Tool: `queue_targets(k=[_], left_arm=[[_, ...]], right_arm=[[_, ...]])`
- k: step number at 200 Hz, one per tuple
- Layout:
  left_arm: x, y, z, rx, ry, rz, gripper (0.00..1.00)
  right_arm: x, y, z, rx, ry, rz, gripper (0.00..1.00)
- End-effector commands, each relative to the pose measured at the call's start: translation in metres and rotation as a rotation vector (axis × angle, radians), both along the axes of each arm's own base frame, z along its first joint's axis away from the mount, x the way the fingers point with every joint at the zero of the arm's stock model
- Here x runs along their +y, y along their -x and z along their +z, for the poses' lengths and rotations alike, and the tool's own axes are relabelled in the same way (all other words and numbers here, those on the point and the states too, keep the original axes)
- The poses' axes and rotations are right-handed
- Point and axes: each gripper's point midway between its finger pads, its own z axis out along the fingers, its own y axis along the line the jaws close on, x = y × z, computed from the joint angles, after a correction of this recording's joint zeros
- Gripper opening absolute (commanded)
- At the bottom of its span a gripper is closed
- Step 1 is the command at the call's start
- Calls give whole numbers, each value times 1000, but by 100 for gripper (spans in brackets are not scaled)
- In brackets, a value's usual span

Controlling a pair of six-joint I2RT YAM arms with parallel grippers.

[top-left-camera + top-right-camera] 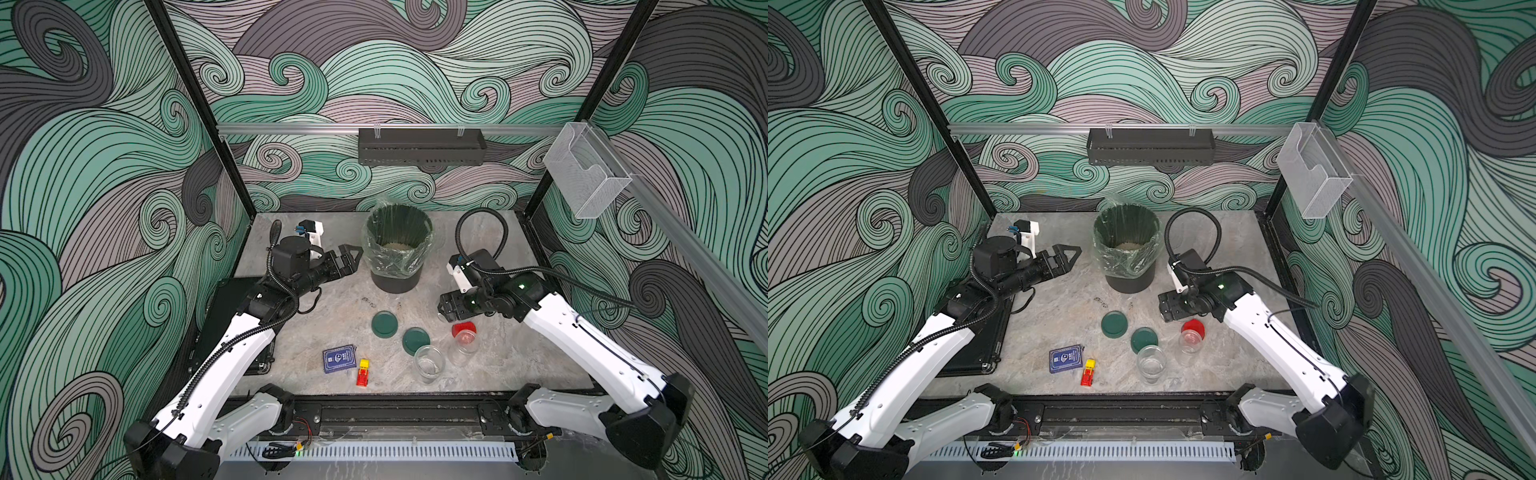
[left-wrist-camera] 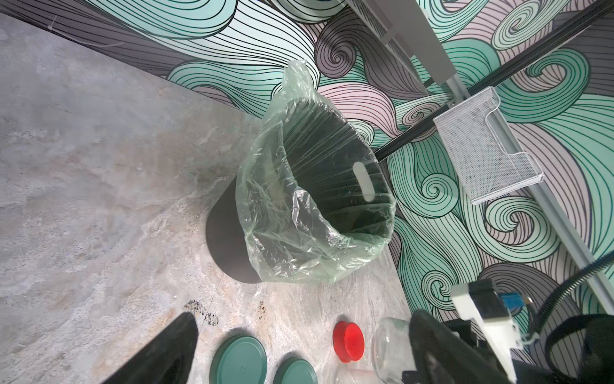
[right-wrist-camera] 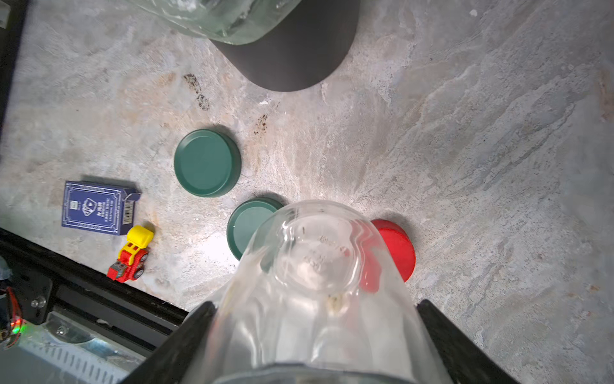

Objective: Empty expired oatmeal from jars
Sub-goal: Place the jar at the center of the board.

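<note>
3 uncapped: front jar (image 1: 429, 363) and second jar (image 1: 463, 344) standing near front edge of bench (image 1: 519, 353); third jar (image 3: 315, 266) pinched at sides by right hand (image 3: 315, 307), base down, above gap between green lid (image 3: 246, 229) and red lid (image 3: 398, 252). Left hand (image 1: 349, 262) spread wide, empty, beside bin (image 1: 392, 284) at far middle. Oatmeal (image 1: 397, 246) heaped in bin bottom.

Likely risks:
- slick glass slipping from pinch
- landing on lid rim, toppling
- apparent stray flakes inside spilling
- snagging liner (image 1: 395, 266) with left hand

Writing: card box (image 3: 96, 207) with emblem, barcode, text illegible; embossing on jar base unreadable.
</note>
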Motion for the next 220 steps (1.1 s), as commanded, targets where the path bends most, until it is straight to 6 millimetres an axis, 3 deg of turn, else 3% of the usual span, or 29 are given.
queue_targets(k=[1, 114, 220], left_arm=[[8, -3, 3, -10, -36, 21, 99], [18, -5, -4, 11, -52, 44, 99], [24, -6, -10, 18, -54, 59, 98]], right_arm=[[8, -18, -4, -50, 12, 4, 42], [18, -35, -74, 61, 120, 23, 47], [14, -41, -100, 86, 146, 5, 66]])
